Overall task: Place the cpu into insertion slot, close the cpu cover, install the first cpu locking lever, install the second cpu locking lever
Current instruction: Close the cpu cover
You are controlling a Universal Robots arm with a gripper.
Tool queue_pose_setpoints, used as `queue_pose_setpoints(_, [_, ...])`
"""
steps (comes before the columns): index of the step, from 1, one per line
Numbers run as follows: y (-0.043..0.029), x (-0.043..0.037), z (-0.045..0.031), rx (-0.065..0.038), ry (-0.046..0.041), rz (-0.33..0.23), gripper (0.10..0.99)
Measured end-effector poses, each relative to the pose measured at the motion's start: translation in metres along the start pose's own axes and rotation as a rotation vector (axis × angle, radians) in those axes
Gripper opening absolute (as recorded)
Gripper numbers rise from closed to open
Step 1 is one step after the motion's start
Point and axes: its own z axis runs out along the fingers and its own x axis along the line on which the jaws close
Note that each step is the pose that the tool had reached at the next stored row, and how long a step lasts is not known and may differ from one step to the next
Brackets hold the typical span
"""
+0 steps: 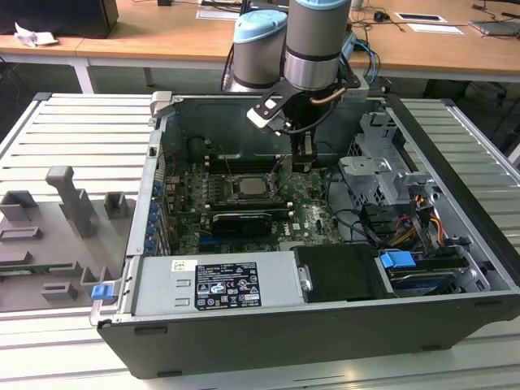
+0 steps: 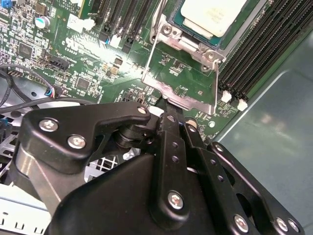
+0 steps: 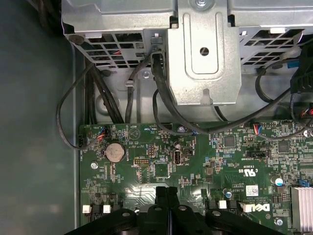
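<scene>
The cpu (image 2: 212,14), a silvery-beige square, lies flat in its socket on the green motherboard; in the exterior view the cpu (image 1: 248,188) sits mid-board. The cpu cover (image 2: 182,93), a thin silvery frame with a square opening, stands tilted up from the socket's edge, not down over the chip. A thin wire lever (image 2: 151,49) runs along one side of the cover. My gripper (image 2: 164,105) is shut, its tips against the cover's free edge. In the first wrist view the gripper (image 3: 167,192) shows both fingers pressed together. In the exterior view the gripper (image 1: 302,166) hangs just to the socket's right.
Memory slots (image 2: 264,44) flank the socket. A metal drive cage (image 3: 203,54) with black cables (image 3: 161,112) stands beyond the board. A black card (image 1: 244,221) and the power supply (image 1: 215,284) lie nearer the case front. Grey fixtures (image 1: 69,203) sit outside on the exterior view's left.
</scene>
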Motion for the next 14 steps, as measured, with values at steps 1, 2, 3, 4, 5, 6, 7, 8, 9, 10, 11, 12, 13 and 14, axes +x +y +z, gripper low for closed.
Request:
queue_pose_setpoints(1, [-0.0002,0.0000,0.0000,0.000,-0.0001,0.000,0.106])
queue_pose_setpoints(2, [-0.0003,0.0000,0.0000,0.000,-0.0001,0.000,0.106])
queue_pose_setpoints(3, [-0.0009,0.0000,-0.0001,0.000,0.0000,0.000,0.106])
queue_pose_setpoints(4, [-0.0012,0.0000,-0.0001,0.000,-0.0001,0.000,0.106])
queue_pose_setpoints(5, [-0.0013,0.0000,-0.0001,0.000,0.0000,0.000,0.106])
queue_pose_setpoints(6, [-0.0013,0.0000,-0.0001,0.000,-0.0001,0.000,0.106])
queue_pose_setpoints(7, [-0.0015,0.0000,-0.0001,0.000,0.0000,0.000,0.106])
queue_pose_setpoints(8, [-0.0016,0.0000,-0.0001,0.000,0.0000,0.000,0.106])
queue_pose_setpoints(9, [-0.0017,0.0000,-0.0001,0.000,0.0000,0.000,0.106])
queue_pose_setpoints(10, [-0.0019,0.0000,-0.0001,0.000,0.0000,0.000,0.106])
queue_pose_setpoints(11, [-0.0020,-0.0001,-0.0001,0.000,-0.0001,0.000,0.106])
queue_pose_setpoints(12, [-0.0021,-0.0001,-0.0001,0.000,0.0000,0.000,0.106])
queue_pose_setpoints(13, [-0.0024,-0.0001,-0.0001,0.000,0.0000,0.000,0.106])
queue_pose_setpoints(14, [-0.0031,-0.0001,-0.0002,0.000,-0.0001,0.000,0.106])
